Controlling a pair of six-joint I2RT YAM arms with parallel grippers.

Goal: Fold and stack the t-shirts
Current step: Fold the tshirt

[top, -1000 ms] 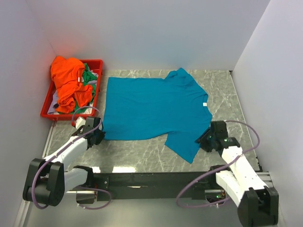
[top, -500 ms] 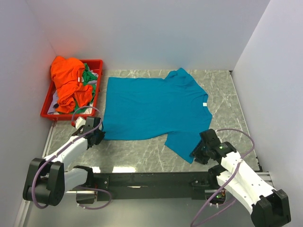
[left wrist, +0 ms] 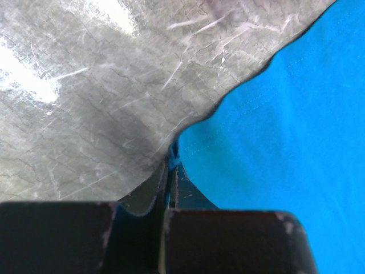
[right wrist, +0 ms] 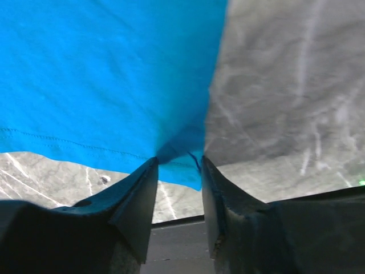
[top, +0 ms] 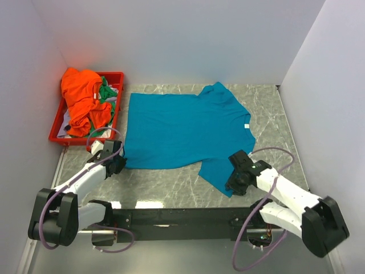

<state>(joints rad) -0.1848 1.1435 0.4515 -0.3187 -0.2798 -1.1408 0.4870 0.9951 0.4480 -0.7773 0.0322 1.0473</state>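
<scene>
Top view: teal shirt [top: 182, 128] lies spread flat on the table [top: 274, 114]; orange shirt [top: 82, 97] and green shirt [top: 107, 94] sit heaped in the tray [top: 117, 75] at far left. Your left gripper [top: 121, 164] sits at the teal shirt's near-left corner, your right gripper [top: 231, 184] at the near sleeve tip. Left wrist: jaws almost together, pinching the hem corner. Right wrist: jaws narrowly apart, still closing on the puckered sleeve corner bunched between them.
</scene>
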